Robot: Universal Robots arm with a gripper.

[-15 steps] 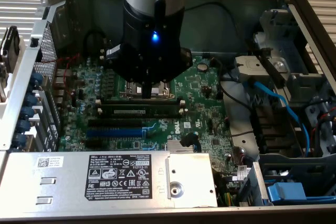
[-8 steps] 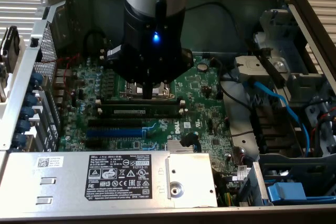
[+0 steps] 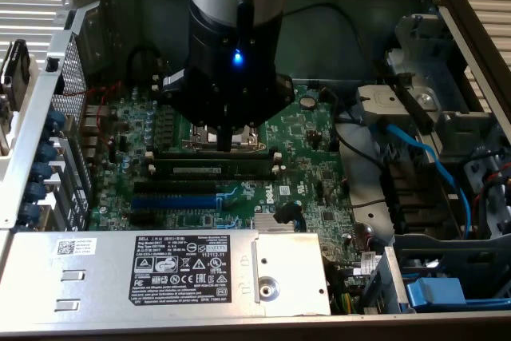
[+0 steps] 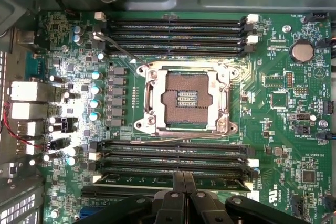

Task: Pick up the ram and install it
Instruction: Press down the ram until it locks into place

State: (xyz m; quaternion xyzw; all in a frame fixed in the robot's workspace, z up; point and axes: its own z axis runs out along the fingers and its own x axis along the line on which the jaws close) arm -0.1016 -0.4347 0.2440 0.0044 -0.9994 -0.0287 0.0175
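My gripper [image 4: 183,182] has its two fingers pressed together, with nothing held between them, and their tips are right above the ram [image 4: 173,182]. The ram [image 3: 221,170] stands on its edge in a black slot of the green motherboard [image 3: 311,157], just beside the open processor socket [image 4: 184,97]. Nearby, more black slots [image 4: 176,153] lie parallel to it.
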